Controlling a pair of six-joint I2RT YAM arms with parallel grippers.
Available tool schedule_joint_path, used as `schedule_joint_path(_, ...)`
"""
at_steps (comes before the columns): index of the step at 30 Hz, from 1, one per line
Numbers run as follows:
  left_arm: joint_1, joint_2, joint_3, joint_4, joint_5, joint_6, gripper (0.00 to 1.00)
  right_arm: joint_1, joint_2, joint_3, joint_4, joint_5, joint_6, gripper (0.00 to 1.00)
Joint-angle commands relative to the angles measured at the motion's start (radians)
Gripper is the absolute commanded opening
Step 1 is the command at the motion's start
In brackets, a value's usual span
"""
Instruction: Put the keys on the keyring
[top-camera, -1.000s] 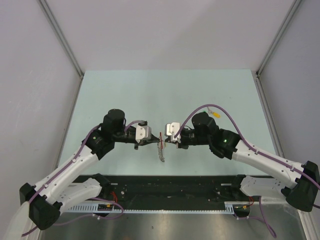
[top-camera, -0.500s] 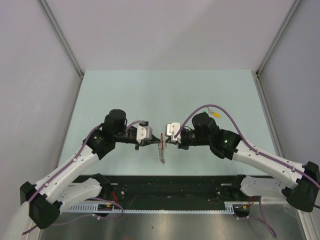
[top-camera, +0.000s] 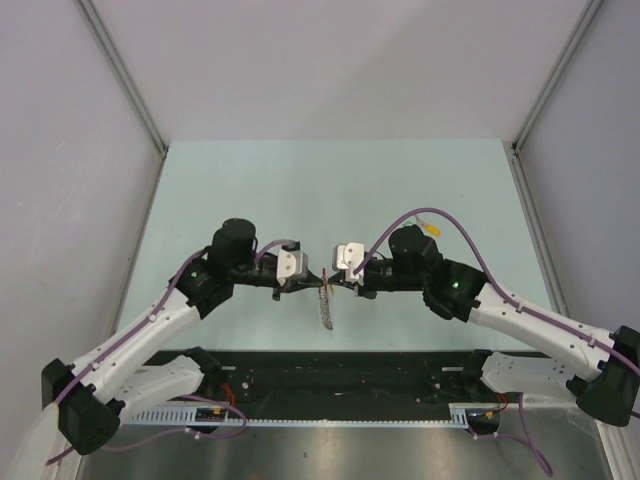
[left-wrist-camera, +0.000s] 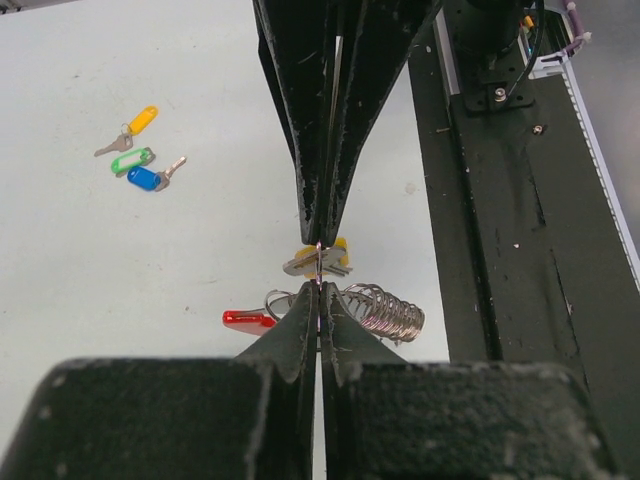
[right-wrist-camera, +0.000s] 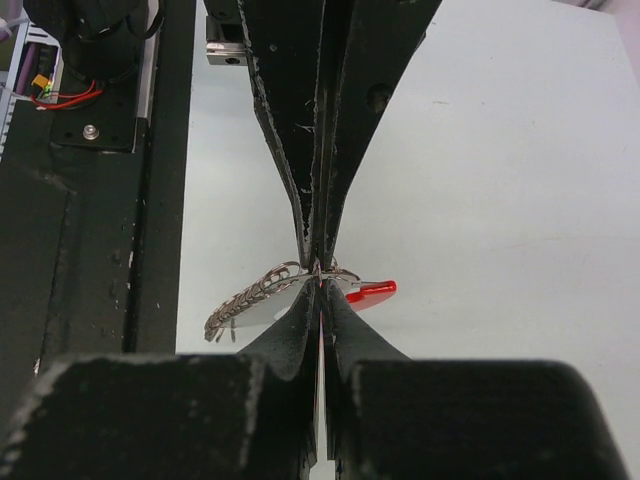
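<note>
My two grippers meet tip to tip above the middle of the table. The left gripper (top-camera: 318, 283) and the right gripper (top-camera: 334, 283) are both shut on the thin metal ring of the keyring (top-camera: 326, 305). Its silvery chain (left-wrist-camera: 388, 310) hangs below, and its red piece (left-wrist-camera: 248, 320) sticks out sideways. A yellow-headed key (left-wrist-camera: 334, 247) sits right at the tips; I cannot tell whether it is threaded on. Three loose keys lie on the table: yellow (left-wrist-camera: 140, 120), green (left-wrist-camera: 132, 160) and blue (left-wrist-camera: 145, 178). The top view hides only the blue one.
The pale green table (top-camera: 330, 190) is bounded by grey walls at the back and sides. A black rail with the arm bases (top-camera: 340, 375) runs along its near edge, close below the hanging chain.
Both grippers have shifted slightly to the right together, still shut on the keyring. The chain has swung a little with them.
</note>
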Motion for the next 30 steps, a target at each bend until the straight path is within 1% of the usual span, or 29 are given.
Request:
schedule_joint_path(1, -0.016, 0.003, 0.029, 0.033, -0.008, -0.024, 0.0, 0.013, -0.023, 0.025, 0.1, -0.02, 0.006, 0.0)
schedule_joint_path(7, -0.015, -0.02, 0.017, 0.076, -0.035, -0.063, 0.0, 0.014, -0.017, 0.023, 0.069, 0.018, -0.024, 0.0)
schedule_joint_path(12, -0.013, -0.037, 0.003, 0.124, -0.028, -0.104, 0.0, 0.014, -0.008, 0.023, 0.042, 0.058, -0.049, 0.0)
schedule_joint_path(18, 0.02, -0.056, -0.009, 0.183, 0.031, -0.159, 0.0, 0.013, 0.002, 0.023, 0.025, 0.087, -0.064, 0.0)
schedule_joint_path(21, 0.039, -0.063, -0.018, 0.211, 0.046, -0.181, 0.0, 0.013, 0.003, 0.023, 0.026, 0.098, -0.064, 0.0)
schedule_joint_path(30, 0.047, -0.068, -0.024, 0.236, 0.045, -0.199, 0.0, 0.01, -0.004, -0.006, 0.075, 0.118, -0.058, 0.0)
